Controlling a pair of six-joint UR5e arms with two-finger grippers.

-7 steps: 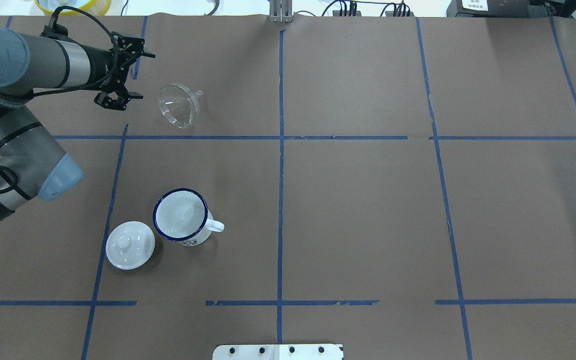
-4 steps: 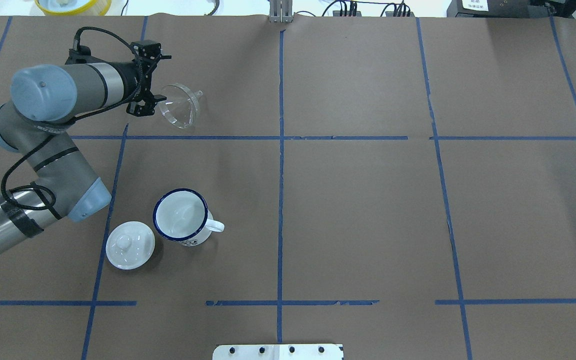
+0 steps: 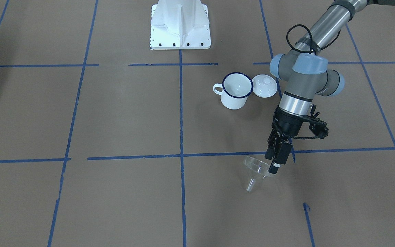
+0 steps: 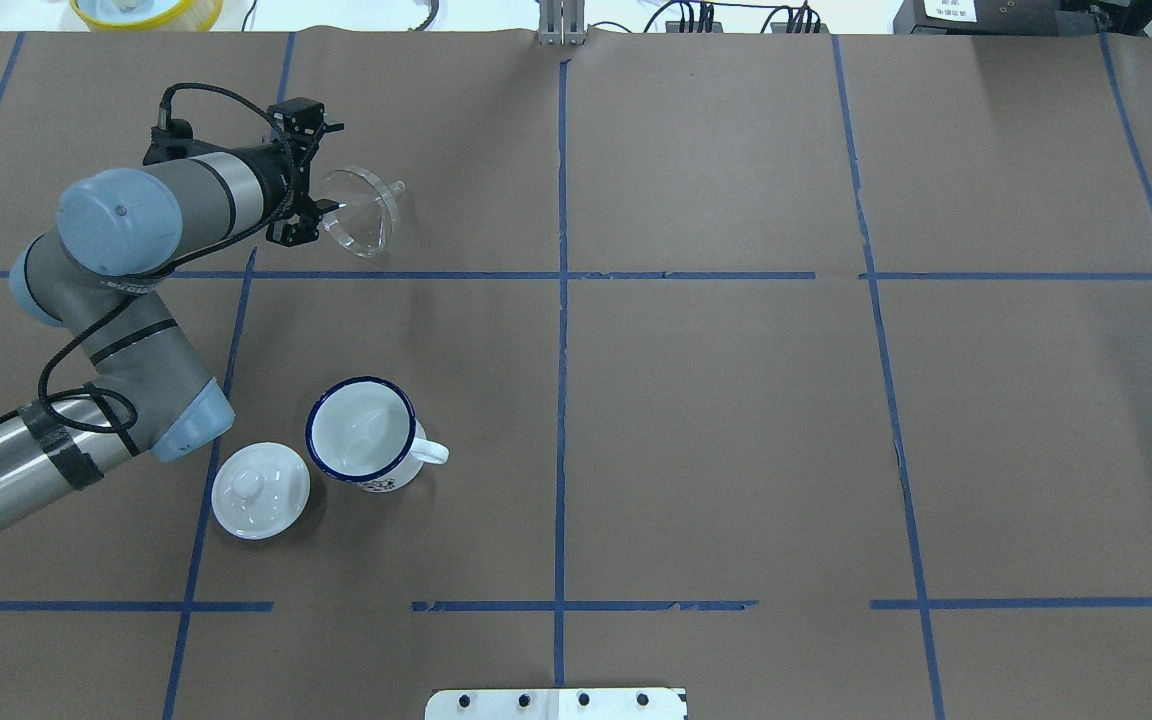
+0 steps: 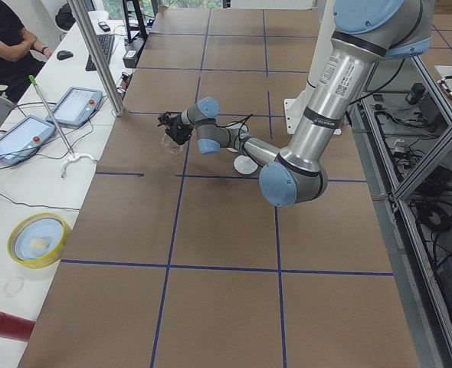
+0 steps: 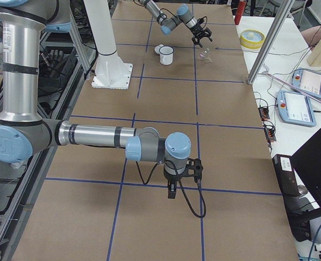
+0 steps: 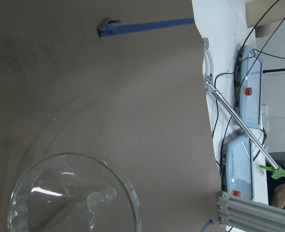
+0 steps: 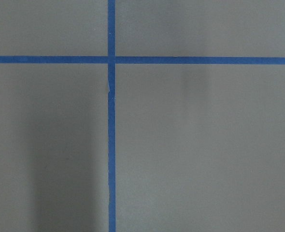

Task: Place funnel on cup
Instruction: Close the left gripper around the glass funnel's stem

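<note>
Funnel [image 4: 361,212] lies on its side toward the far-left corner of the table [image 4: 736,400], spout angled toward the middle of the table. Cup [image 4: 363,432] stands upright nearer the robot-side edge, left half, with a white lid [image 4: 260,490] just beside it. Left gripper [image 4: 308,222] is at the funnel's rim, jaws look parted, nothing clamped. Right gripper [image 6: 171,191] hangs toward the right end, open and empty. For the grasp we'd straddle the rim, 1 finger inside the cone and 1 outside, and close gently; it may roll
</note>
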